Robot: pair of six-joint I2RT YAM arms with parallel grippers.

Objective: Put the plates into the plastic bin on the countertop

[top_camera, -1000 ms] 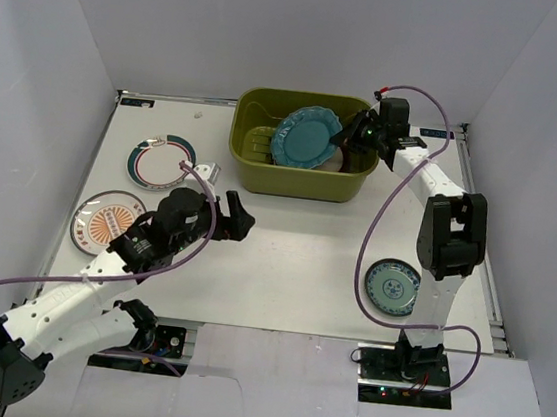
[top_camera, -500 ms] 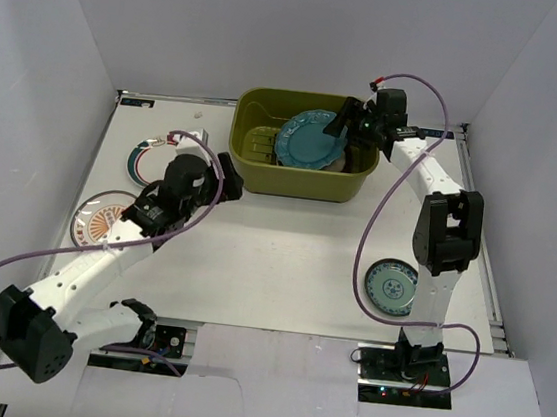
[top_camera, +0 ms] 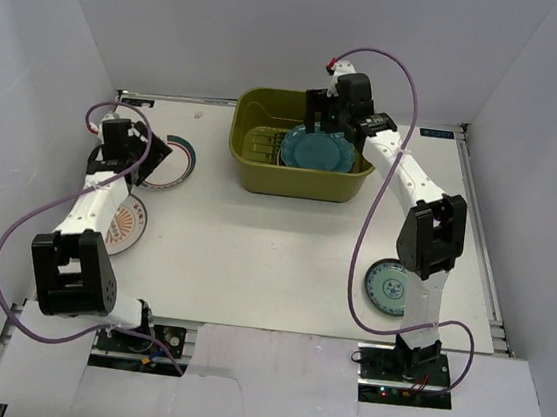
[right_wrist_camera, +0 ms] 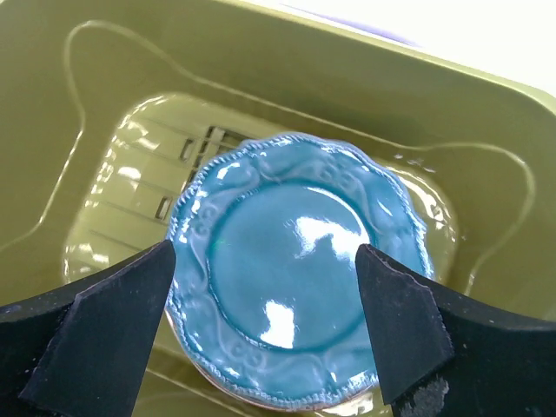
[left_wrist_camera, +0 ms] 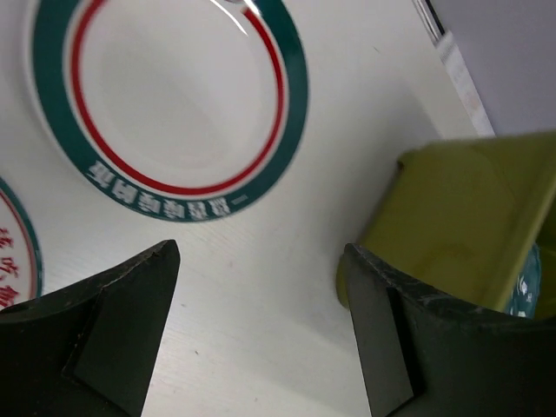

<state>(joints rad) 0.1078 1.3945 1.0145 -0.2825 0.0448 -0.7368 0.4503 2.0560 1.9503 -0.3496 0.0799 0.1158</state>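
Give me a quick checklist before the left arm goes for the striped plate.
1. Open left end effector, nothing held: ok.
2. The striped plate flat on the table, apart from the orange plate: ok.
3. Left fingers lined up with the striped plate's rim: cannot tell.
4. Open right end effector, nothing held: ok.
5. The teal plate inside the bin: ok.
6. Bare bin floor left of the teal plate: ok.
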